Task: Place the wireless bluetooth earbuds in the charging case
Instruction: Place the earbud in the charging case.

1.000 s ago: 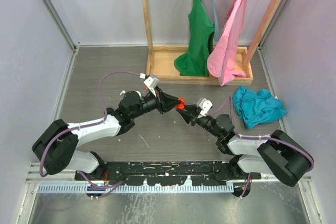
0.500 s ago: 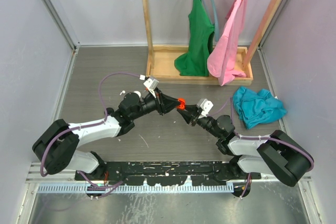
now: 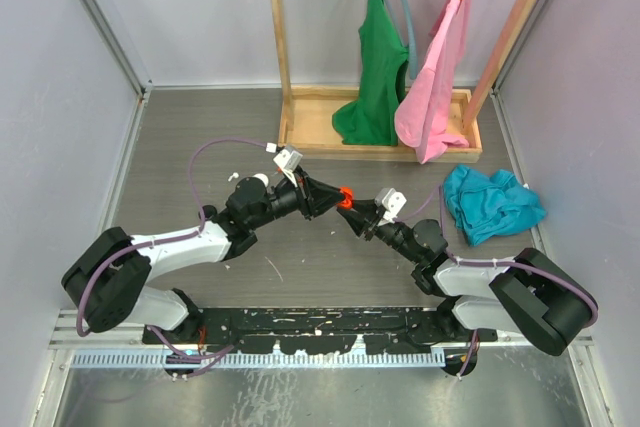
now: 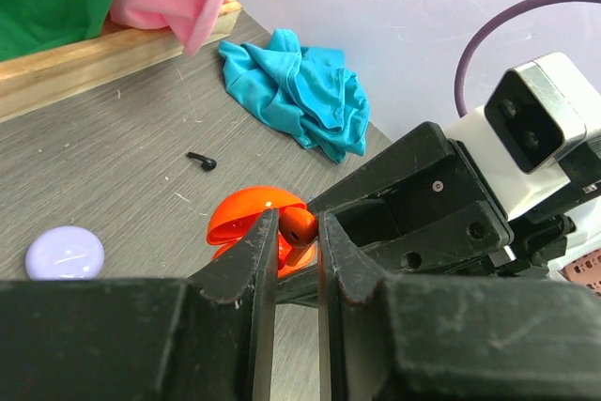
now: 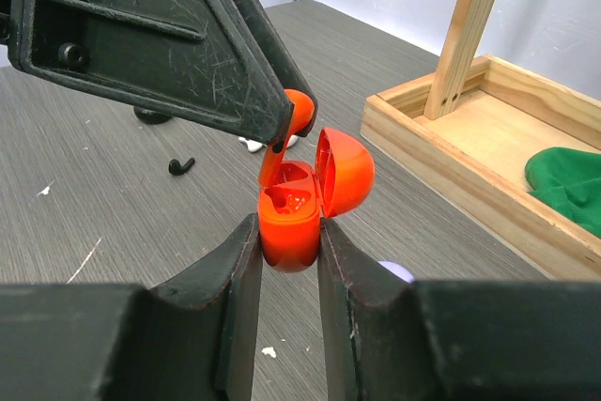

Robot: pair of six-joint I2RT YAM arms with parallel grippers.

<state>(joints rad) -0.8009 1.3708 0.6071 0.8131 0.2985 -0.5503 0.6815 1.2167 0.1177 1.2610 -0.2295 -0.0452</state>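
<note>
My right gripper (image 5: 286, 243) is shut on the open red charging case (image 5: 293, 221), lid (image 5: 344, 171) tipped back; the case also shows in the top view (image 3: 345, 197). My left gripper (image 4: 299, 232) is shut on a red earbud (image 4: 300, 225), its stem pointing down into the case's left well; the earbud also shows in the right wrist view (image 5: 297, 112). The two grippers meet at mid table in the top view, the left gripper (image 3: 335, 196) and the right gripper (image 3: 352, 210). A black earbud (image 4: 201, 161) lies on the table, also in the right wrist view (image 5: 178, 167). A white earbud (image 5: 250, 145) lies partly hidden behind the left fingers.
A lilac round case (image 4: 64, 254) lies on the table. A wooden rack base (image 3: 380, 132) stands at the back with a green shirt (image 3: 378, 67) and a pink shirt (image 3: 436, 77) hanging. A teal cloth (image 3: 492, 203) is crumpled at the right.
Both grippers have stayed nearly still, with the red earbud over the open case. Otherwise little has moved.
</note>
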